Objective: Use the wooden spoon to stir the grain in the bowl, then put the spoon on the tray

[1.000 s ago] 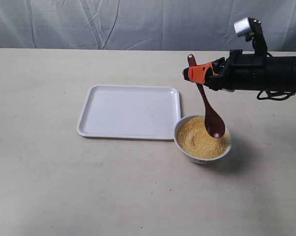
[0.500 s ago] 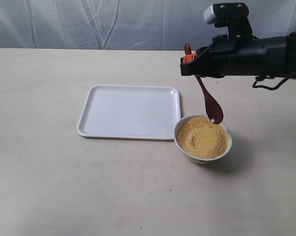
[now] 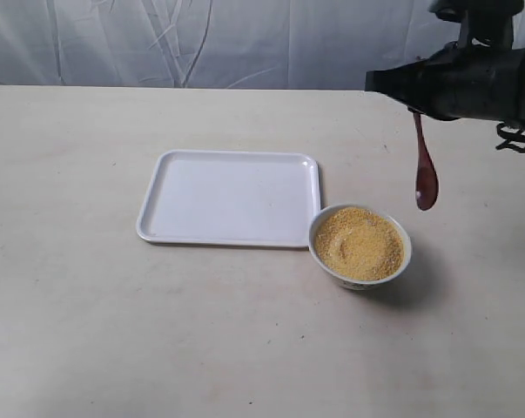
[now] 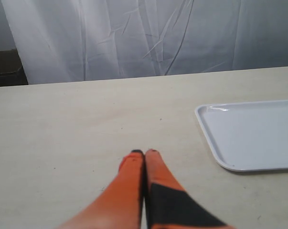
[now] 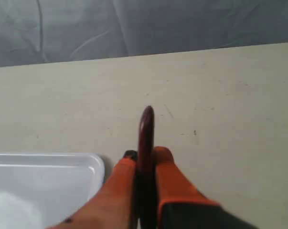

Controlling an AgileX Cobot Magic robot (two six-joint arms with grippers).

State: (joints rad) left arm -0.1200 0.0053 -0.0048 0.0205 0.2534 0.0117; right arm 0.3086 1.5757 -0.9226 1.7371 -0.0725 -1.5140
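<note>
The right gripper clamps the wooden spoon by its handle; the spoon hangs head-down in the air, right of the bowl of grain; the tray lies just beside the bowl on the bench; the left gripper is closed, empty.

Right arm aloft, jaws clamped

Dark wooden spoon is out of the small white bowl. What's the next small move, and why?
Probably carry the right gripper back over the bowl and lower the spoon into the grain. The glossy reddish-brown wooden spoon hangs head-down in its grip, raised beside the small round white bowl of golden-yellow grain, on the side away from the tray, so it has to come back over the grain to stir it.
</note>
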